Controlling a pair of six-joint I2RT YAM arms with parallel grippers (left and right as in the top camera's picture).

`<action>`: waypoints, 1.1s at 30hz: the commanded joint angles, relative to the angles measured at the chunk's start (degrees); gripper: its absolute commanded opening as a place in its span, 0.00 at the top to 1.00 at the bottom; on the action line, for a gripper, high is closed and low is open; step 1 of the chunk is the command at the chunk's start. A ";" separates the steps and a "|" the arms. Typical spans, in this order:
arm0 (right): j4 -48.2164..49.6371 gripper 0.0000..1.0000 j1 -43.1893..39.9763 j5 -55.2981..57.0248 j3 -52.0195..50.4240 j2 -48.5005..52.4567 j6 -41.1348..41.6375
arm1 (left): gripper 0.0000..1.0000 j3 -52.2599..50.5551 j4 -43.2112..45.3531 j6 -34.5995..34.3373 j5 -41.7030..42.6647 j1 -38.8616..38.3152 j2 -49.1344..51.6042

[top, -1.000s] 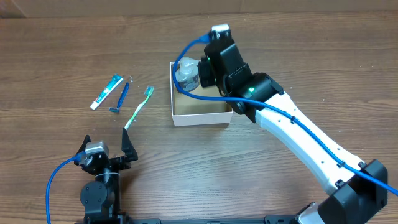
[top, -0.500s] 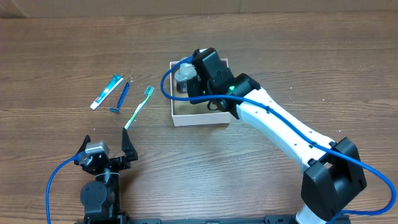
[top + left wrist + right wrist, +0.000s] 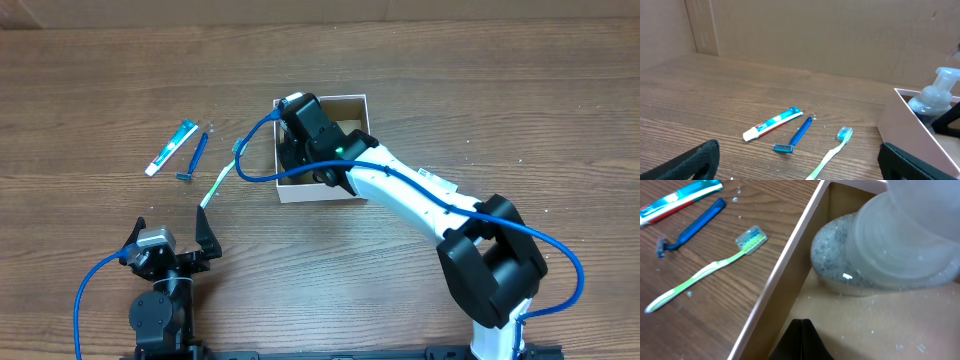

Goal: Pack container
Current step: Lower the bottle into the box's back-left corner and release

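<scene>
The container is a square white-walled box with a brown bottom, at the table's middle back. A clear pump bottle stands inside it by the left wall and also shows in the left wrist view. My right gripper is shut and empty, low inside the container just in front of the bottle; from overhead the gripper and its arm cover the bottle. My left gripper is open and empty at the front left, and shows in its own view.
Left of the container lie a toothpaste tube, a blue razor and a green toothbrush. The toothbrush head lies close to the container's left wall. A cardboard wall stands behind the table.
My right arm has swung left and down over the container, and its gripper now sits inside the box, hiding the bottle from overhead. The left arm has not moved.
</scene>
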 commanded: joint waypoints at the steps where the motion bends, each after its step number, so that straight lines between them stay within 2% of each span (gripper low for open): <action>1: 2.14 0.96 0.07 2.54 0.09 2.49 -1.42 | 0.00 -0.20 0.20 1.03 0.15 0.48 -0.55; 13: 11.28 0.96 0.04 5.11 0.09 3.78 -2.89 | 0.00 -0.20 0.20 1.01 0.15 0.48 -0.55; 22: 12.85 0.96 0.04 7.02 0.11 4.42 -3.13 | 0.00 -0.20 0.20 1.01 0.15 0.48 -0.55; 27: 8.96 0.96 0.07 6.99 1.40 0.76 -3.32 | 0.00 -0.20 0.20 1.01 0.15 0.48 -0.55; 29: 6.14 0.95 0.07 6.51 2.43 -2.84 -3.34 | 0.00 -0.20 0.20 1.01 0.15 0.48 -0.55; 33: 1.16 0.82 0.07 2.62 3.19 -10.99 -3.26 | 0.00 -0.20 0.20 1.01 0.15 0.48 -0.55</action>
